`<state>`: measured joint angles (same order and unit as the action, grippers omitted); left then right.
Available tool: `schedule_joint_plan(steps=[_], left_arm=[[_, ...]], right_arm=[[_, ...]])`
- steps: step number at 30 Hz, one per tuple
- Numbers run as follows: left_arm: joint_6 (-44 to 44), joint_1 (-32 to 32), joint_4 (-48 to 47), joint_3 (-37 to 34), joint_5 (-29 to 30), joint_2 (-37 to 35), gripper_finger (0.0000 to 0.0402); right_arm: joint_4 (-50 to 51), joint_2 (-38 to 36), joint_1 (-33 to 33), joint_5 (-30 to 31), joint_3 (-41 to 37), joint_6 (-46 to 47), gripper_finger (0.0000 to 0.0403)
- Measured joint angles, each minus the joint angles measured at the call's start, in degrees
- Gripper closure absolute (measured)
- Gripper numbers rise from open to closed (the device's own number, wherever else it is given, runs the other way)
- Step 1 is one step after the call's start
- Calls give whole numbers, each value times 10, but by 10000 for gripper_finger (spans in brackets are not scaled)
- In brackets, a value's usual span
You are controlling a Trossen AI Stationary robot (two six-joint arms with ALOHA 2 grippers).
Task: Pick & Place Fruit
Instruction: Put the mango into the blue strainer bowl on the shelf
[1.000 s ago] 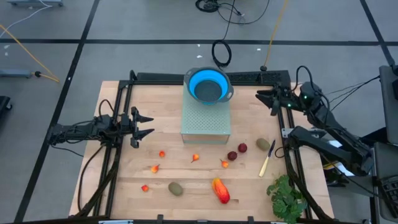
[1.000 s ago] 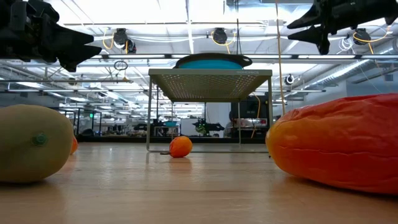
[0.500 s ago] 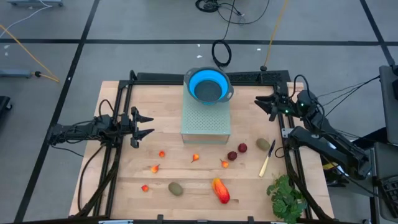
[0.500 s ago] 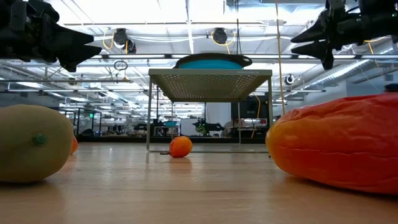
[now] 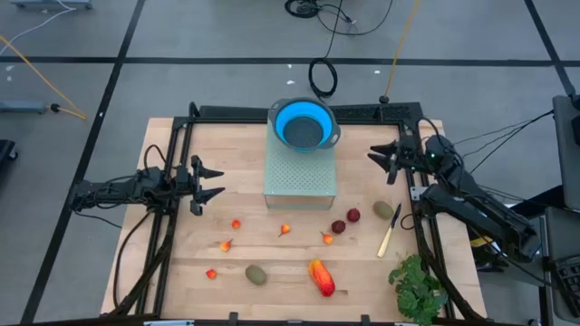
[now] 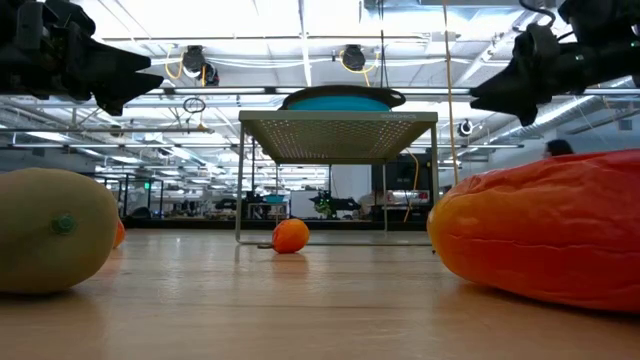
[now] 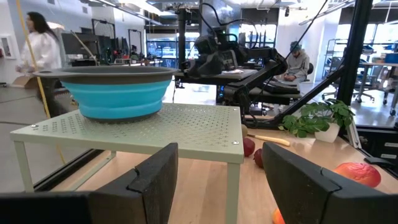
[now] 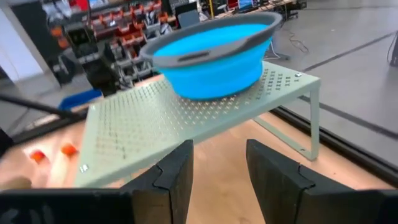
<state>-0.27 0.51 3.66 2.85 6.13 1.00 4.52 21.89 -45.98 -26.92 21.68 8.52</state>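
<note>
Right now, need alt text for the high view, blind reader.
Toy fruit lies scattered on the near half of a wooden table, none picked. A blue bowl sits on a perforated stand. The open left gripper and open right gripper hover empty either side.

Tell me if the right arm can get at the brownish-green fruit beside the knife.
Probably yes. The right tool hovers open, and the brownish-green fruit lies uncovered with bare wood between it and the knife.
</note>
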Motion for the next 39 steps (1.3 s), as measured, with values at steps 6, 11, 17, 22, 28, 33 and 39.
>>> schedule_joint_plan(steps=[6, 11, 17, 22, 28, 33, 39], left_arm=[[0, 0, 0, 0, 0, 0, 167], [0, 0, 0, 0, 0, 0, 167], [0, 0, 0, 0, 0, 0, 167], [0, 0, 0, 0, 0, 0, 167], [0, 0, 0, 0, 0, 0, 167], [0, 0, 0, 0, 0, 0, 167], [0, 0, 0, 0, 0, 0, 167]], right_arm=[[0, 0, 1, -37, -5, -22, 261], [0, 0, 30, -80, -5, -34, 261], [-1, 0, 97, -93, -5, -103, 261], [-1, 0, 154, -92, -5, -99, 261], [-2, 5, 216, -81, -5, -96, 261], [-22, 26, 271, -46, -5, -88, 261], [-91, 76, 336, -38, -5, -73, 261]])
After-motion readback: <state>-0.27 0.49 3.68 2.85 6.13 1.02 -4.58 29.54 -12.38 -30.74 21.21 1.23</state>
